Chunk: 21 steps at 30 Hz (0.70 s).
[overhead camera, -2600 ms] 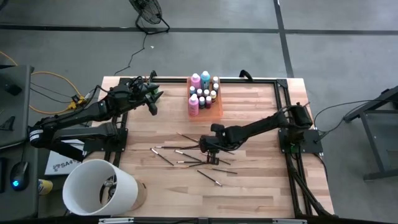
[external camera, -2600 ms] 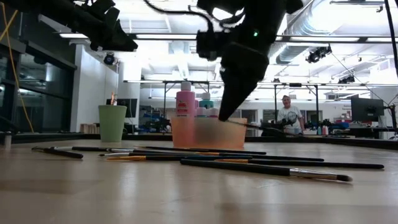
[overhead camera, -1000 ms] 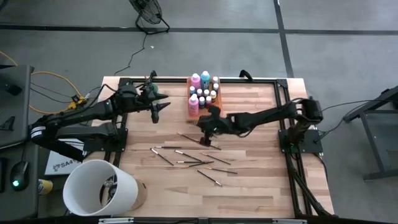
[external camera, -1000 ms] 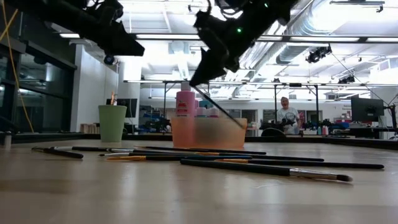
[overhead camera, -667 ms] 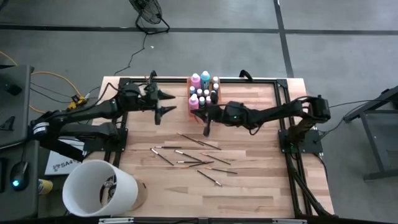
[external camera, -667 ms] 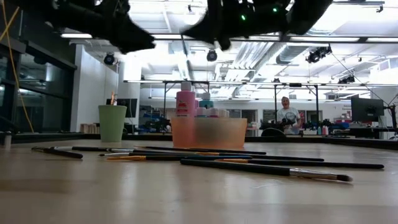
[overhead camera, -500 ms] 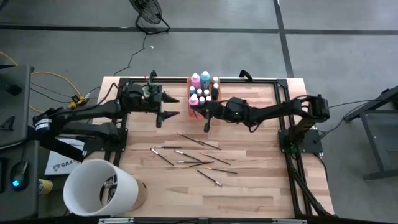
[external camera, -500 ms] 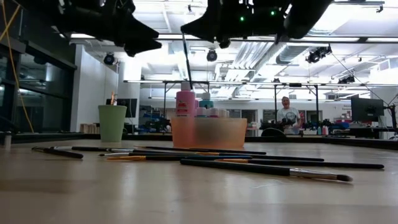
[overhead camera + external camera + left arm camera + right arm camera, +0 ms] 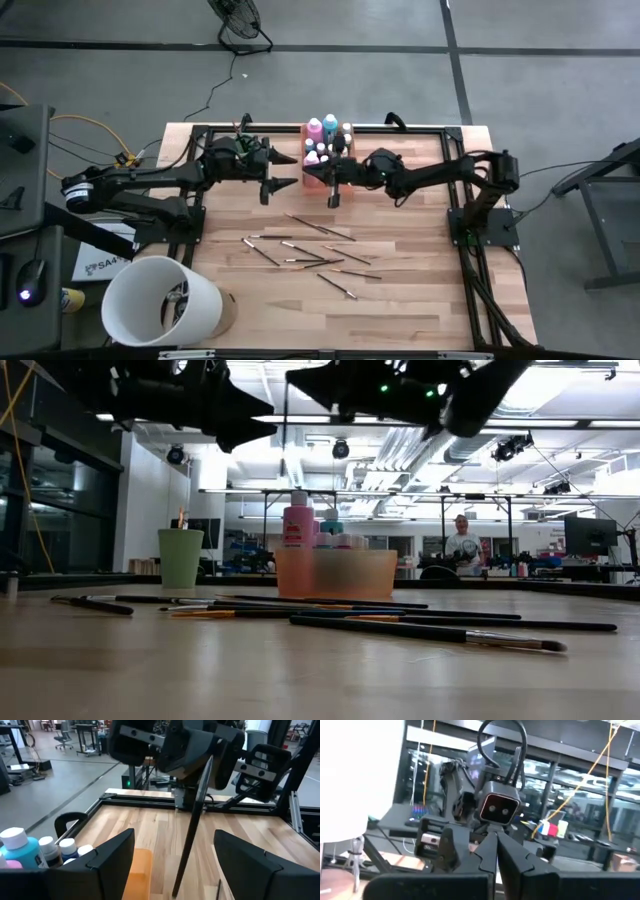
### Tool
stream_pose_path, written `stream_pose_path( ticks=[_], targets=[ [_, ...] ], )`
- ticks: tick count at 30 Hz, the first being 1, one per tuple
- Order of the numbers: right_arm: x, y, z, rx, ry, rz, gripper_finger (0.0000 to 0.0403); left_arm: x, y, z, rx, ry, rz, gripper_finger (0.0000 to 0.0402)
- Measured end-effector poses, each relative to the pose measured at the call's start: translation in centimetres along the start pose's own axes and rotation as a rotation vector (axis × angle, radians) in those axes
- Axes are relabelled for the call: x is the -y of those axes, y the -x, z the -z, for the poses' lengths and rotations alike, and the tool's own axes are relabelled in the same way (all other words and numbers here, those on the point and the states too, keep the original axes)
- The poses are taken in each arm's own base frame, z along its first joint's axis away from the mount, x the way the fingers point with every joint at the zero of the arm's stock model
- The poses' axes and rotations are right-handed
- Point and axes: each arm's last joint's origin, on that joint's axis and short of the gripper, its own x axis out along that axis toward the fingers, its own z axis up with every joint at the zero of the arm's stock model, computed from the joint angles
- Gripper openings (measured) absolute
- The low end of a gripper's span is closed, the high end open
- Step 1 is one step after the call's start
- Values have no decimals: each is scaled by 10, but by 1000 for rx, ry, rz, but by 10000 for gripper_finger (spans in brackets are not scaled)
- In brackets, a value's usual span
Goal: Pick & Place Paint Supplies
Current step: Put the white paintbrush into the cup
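Note:
My right gripper is shut on a thin dark brush, high over the far middle of the table. The brush also shows as a thin upright line in the low view. My left gripper faces it, open; its fingers stand either side of the brush and do not touch it. Several more brushes lie flat on the wood. Pink and teal bottles and small dark bottles stand in the orange tray. My right gripper pinches the brush near its upper end between its two fingers. The fingers come level from the table's right side and lie across the brush. The brush hangs steeply below them, slightly tilted, clear of the table.
A mint-green cup stands at the far left of the table. A large white bucket sits off the near left corner. A black frame runs along the table's edges. A person is far back in the room.
My right gripper has risen and gone toward the far edge and the left arm, turning from pointing down to level; the brush has swung from slanting to hanging steeply. My left gripper has moved right toward it and opened wider, its fingers now either side of the brush.

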Motion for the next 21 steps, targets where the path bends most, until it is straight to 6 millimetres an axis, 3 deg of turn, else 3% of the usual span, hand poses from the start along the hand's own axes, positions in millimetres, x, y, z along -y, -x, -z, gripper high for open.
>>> stream_pose_path(
  ticks=[7,14,17,21],
  targets=[
    [6,-24,13,11,-4,-31,4,0,0,1,-8,2,0,269],
    [15,-25,12,6,-14,-38,4,0,0,1,-7,2,-8,265],
    [20,-24,12,16,-29,-47,4,0,0,1,-8,2,-11,241],
    [21,-24,13,7,-30,-47,4,-2,0,1,-9,2,-57,179]
  ],
)
